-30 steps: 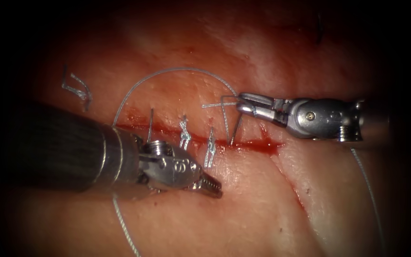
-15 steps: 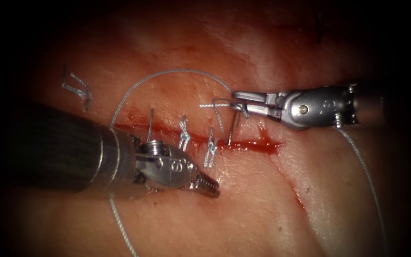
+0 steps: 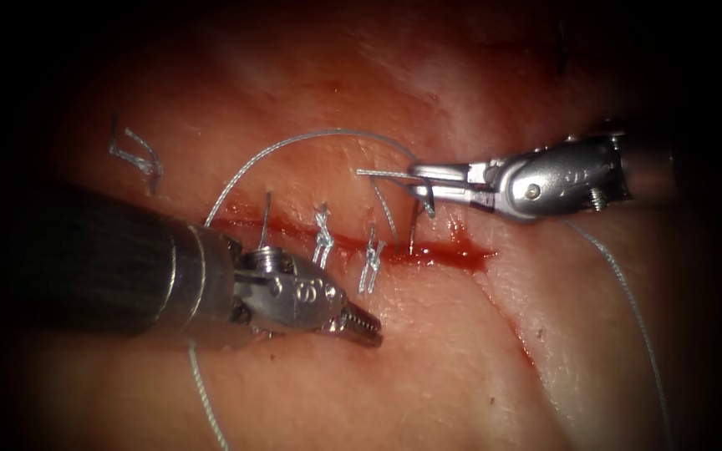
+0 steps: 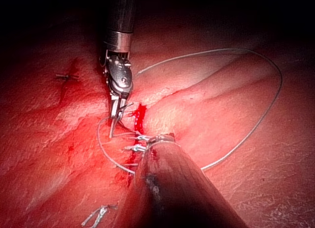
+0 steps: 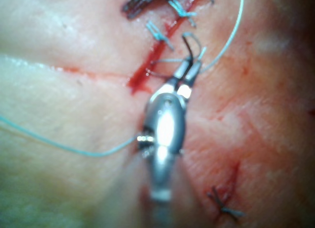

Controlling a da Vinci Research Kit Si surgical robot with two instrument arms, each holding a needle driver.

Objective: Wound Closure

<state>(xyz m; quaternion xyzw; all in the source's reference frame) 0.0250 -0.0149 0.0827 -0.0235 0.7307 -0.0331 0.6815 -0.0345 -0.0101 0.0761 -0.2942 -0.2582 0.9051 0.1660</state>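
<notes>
- The tissue [image 3: 428, 359] fills the endoscope view, its far edges lost in dark; the cut [image 3: 353, 244] runs across it, with red fluid [image 3: 449, 253] pooled at its right end.
- The left tool [image 3: 359, 322] lies on the near side of the cut, toward its left end, its broad shaft hiding the tissue beneath. Its jaws look closed and hold nothing. In the left wrist view its own jaws are hidden behind its shaft.
- The right tool [image 3: 418, 174] comes in just above the right end of the cut, jaws narrowed to a grip on the needle [image 3: 415, 219]. In the right wrist view [image 5: 189, 70] the same grip shows.
- The needle hangs from those jaws, held near its upper end, its dark curve dropping to the cut's upper edge. The tip seems to touch the tissue there, though whether it has entered is hard to make out.
- The thread [image 3: 311, 138] arches from the right tool over to the left shaft, and another length trails down on the right, cut off at the frame's edge.
- Two knotted stitches [image 3: 324, 238] cross the cut between the tools.
- Cut ends of thread [image 3: 137, 154] lie well apart at the far left.
</notes>
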